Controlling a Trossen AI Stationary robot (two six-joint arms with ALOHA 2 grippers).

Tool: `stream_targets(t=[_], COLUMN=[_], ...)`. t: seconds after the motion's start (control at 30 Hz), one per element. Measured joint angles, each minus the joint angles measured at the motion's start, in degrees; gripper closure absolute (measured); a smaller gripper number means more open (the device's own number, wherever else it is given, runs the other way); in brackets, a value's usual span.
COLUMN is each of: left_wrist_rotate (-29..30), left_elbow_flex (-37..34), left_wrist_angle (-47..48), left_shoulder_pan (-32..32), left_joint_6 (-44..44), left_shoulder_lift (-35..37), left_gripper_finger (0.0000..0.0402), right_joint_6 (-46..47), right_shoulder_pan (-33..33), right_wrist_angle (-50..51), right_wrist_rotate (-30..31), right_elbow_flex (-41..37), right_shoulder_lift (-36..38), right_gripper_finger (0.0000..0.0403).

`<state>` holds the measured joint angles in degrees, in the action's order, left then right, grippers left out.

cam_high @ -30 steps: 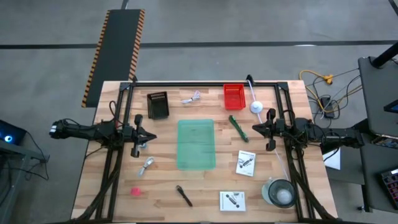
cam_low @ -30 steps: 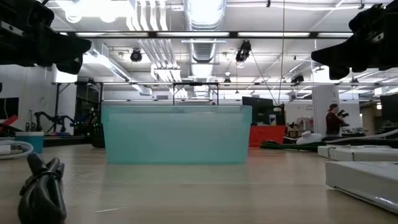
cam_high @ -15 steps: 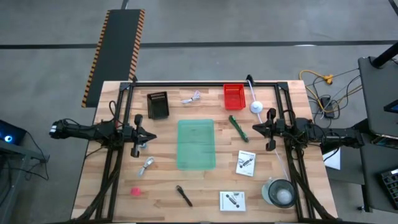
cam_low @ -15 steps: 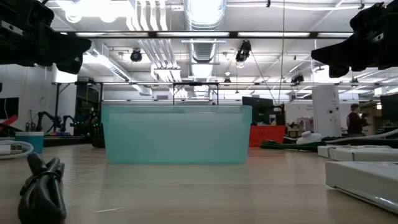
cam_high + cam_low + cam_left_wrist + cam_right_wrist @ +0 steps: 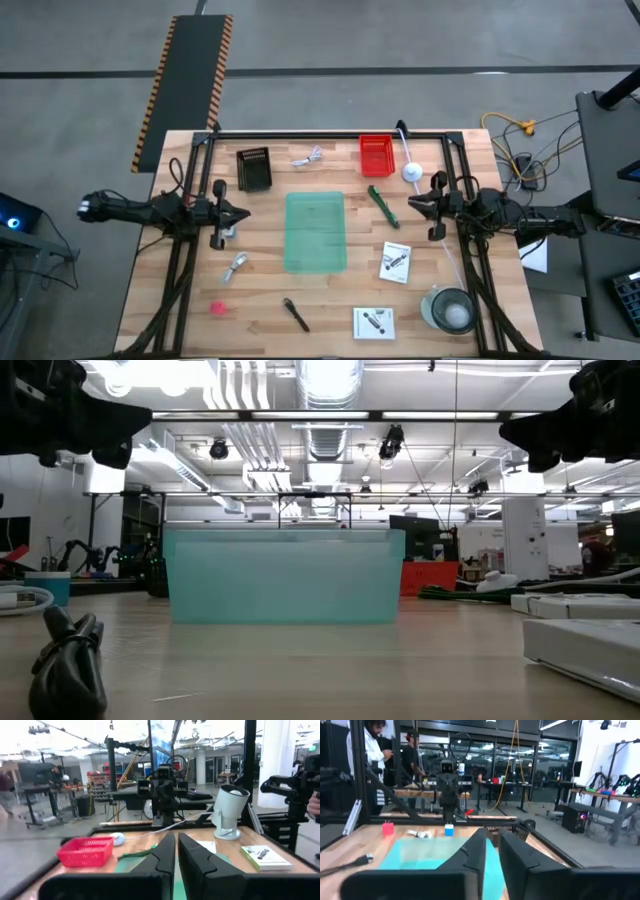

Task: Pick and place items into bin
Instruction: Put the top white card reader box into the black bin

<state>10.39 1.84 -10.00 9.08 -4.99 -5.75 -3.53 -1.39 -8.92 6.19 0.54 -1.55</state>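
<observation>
High view: left gripper (image 5: 240,211) hangs at the table's left edge, fingers pressed together and empty. A blue-and-white charger (image 5: 235,266) lies nearest it, so that arm would do well to spread its fingers before descending, then carry it right to the translucent green bin (image 5: 316,232) at centre. A bundled green cable and two printed packets (image 5: 395,262) lie right of the bin. Right gripper (image 5: 411,208), fingers narrowly apart, holds nothing.

No readable text anywhere; print on the white packets (image 5: 395,262) is too small to make out, no labels or brands legible.
</observation>
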Motion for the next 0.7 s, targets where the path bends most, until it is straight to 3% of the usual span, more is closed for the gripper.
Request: stream_targets(t=[0.17,0.4,0.57,0.7], left_wrist_rotate=[0.13,0.42,0.46,0.52], left_elbow_flex=[1.18,1.19,1.19,1.04], left_wrist_angle=[-3.37,-20.33,-30.13,-32.06], left_shoulder_pan=[-0.02,-0.04,-0.04,-0.09], left_joint_6=[-2.2,-6.3,-7.23,-7.97], left_shoulder_lift=[-4.64,-14.07,-20.27,-23.71], left_gripper_finger=[0.0331,0.0222,0.0194,0.0191], right_joint_6=[-1.31,-2.01,-3.5,-6.31], right_shoulder_pan=[0.0,0.0,0.0,0.0], right_wrist_angle=[-4.86,-12.93,-12.81,-17.29], right_wrist_rotate=[2.15,2.39,2.39,2.39], right_elbow_flex=[0.0,0.0,0.0,0.0], right_shoulder_lift=[-2.53,-7.76,-11.23,-13.66], right_gripper_finger=[0.0287,0.0222,0.0211,0.0214])
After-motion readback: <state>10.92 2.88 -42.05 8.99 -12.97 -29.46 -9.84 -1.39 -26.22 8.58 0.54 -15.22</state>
